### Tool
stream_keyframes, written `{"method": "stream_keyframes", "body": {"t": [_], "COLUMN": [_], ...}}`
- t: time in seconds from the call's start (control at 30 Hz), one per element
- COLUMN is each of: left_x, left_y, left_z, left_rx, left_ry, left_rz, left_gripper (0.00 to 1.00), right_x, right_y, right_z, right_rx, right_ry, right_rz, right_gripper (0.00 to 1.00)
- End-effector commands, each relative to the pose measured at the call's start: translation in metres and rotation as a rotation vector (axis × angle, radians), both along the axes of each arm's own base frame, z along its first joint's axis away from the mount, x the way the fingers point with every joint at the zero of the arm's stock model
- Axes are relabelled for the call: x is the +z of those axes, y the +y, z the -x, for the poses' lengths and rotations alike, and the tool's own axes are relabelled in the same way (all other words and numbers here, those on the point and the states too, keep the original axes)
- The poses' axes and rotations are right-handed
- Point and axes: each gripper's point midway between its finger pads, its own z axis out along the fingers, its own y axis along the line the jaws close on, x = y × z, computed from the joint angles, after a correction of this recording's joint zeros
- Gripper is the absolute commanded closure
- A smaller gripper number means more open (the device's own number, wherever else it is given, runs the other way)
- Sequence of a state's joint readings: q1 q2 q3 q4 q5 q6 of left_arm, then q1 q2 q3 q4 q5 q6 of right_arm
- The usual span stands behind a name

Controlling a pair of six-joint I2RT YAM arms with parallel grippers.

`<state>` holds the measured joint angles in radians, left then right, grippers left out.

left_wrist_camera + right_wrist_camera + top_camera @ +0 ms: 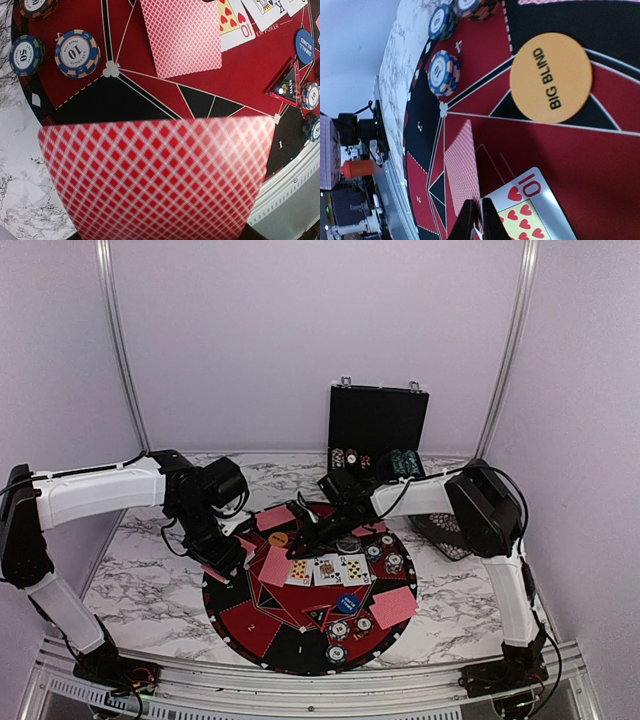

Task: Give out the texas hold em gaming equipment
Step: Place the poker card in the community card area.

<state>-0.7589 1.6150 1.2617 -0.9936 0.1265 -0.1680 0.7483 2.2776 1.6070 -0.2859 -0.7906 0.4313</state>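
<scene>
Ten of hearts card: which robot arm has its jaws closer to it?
Right. The right arm has its jaws right beside the ten of hearts. The left arm has its jaws farther off, holding a red-backed card over the mat's left rim.

A white marble-patterned table [150,575] carries everything. A big round red-and-black mat [262,632] lies flat on it at the middle, reaching almost to the near edge. An open black case [378,425] stands at the back behind the mat, and a black patterned dish [443,532] sits to the mat's right, partly hidden by the right arm.
</scene>
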Motion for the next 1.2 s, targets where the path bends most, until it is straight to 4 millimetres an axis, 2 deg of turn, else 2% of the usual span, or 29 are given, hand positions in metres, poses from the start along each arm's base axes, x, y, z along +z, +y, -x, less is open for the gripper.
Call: {"method": "stream_keyframes", "body": {"t": [0.0, 0.33, 0.73, 0.83, 0.97, 1.17], "left_x": [0.01, 0.011, 0.011, 0.011, 0.012, 0.013], "left_y": [0.002, 0.001, -0.001, -0.001, -0.003, -0.006], "left_z": [0.0, -0.001, -0.001, -0.001, -0.001, -0.001], "left_rx": [-0.002, -0.001, -0.005, -0.006, -0.006, -0.013], "left_ry": [-0.025, -0.025, -0.022, -0.021, -0.019, -0.014], "left_rz": [0.022, 0.026, 0.032, 0.032, 0.038, 0.046], "left_gripper": [0.52, 0.52, 0.52, 0.52, 0.52, 0.52], "right_x": [0.006, 0.013, 0.047, 0.065, 0.09, 0.104], "right_y": [0.007, 0.004, -0.005, -0.006, -0.005, 0.006], "right_z": [-0.008, -0.016, -0.022, -0.023, -0.017, 0.002], "right_rx": [-0.013, -0.046, -0.123, -0.162, -0.182, -0.164], "right_ry": [-0.079, -0.161, -0.226, -0.211, -0.094, 0.02], "right_rz": [0.038, 0.105, 0.092, 0.024, -0.17, -0.309], "right_gripper": [0.88, 0.67, 0.48, 0.42, 0.38, 0.32]}}
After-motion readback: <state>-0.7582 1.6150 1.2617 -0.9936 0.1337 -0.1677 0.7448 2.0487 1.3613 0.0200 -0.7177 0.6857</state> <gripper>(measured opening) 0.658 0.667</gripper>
